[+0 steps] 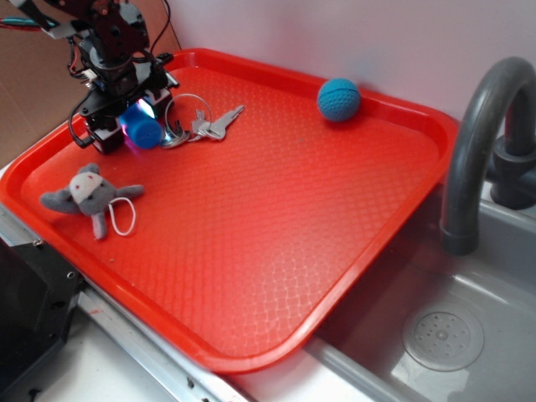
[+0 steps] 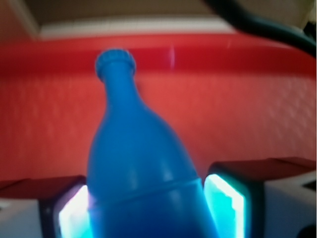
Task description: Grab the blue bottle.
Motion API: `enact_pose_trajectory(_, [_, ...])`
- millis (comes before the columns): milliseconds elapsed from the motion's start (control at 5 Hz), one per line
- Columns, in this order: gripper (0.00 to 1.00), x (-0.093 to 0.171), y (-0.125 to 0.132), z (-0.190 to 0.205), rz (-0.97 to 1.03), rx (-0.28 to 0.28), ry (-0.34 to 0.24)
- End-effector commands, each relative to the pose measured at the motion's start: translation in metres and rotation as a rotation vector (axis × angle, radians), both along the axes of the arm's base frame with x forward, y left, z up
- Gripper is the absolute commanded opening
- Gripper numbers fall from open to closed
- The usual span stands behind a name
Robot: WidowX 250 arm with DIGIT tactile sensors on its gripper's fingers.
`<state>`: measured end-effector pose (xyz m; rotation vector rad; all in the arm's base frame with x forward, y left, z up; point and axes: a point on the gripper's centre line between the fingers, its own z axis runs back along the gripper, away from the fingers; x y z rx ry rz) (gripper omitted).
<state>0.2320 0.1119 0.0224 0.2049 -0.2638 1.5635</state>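
While low over the red tray (image 1: 276,276), gripper (image 1: 134,127) around the blue bottle (image 2: 143,168).

Even, bright light; my wrist view is soft and blurred, with cyan glare on both pads (image 2: 225,203) beside my jaws.

Grey sink (image 1: 469,335) (white wall (image 1: 335,33) behind).

The black robot pincer (image 1: 138,117) sits at the far left corner of the red plastic tray (image 1: 276,251), closed round the small bright-blue plastic bottle (image 2: 141,163). A bunch of silver metal keys (image 1: 205,124) lies just beside it, crowding that side. The grey plush mouse (image 1: 90,194) lies near the left edge. The round teal textured ball (image 1: 338,100) sits by the far edge. The tray's middle and near edge lie open. A grey curved tap (image 1: 477,142) rises beyond the right edge.
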Motion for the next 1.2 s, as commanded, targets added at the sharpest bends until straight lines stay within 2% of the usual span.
enact_pose_trajectory(0, [0.00,-0.002,0.002,0.099,-0.228,-0.121,-0.098])
enact_pose_trajectory(600, [0.00,-0.012,-0.056,0.171,-0.814,-0.230,0.046])
enact_pose_trajectory(800, [0.00,-0.022,-0.062,0.180,-0.863,-0.226,0.026])
enact_pose_trajectory(1000, [0.00,-0.024,-0.061,0.172,-0.865,-0.237,0.049])
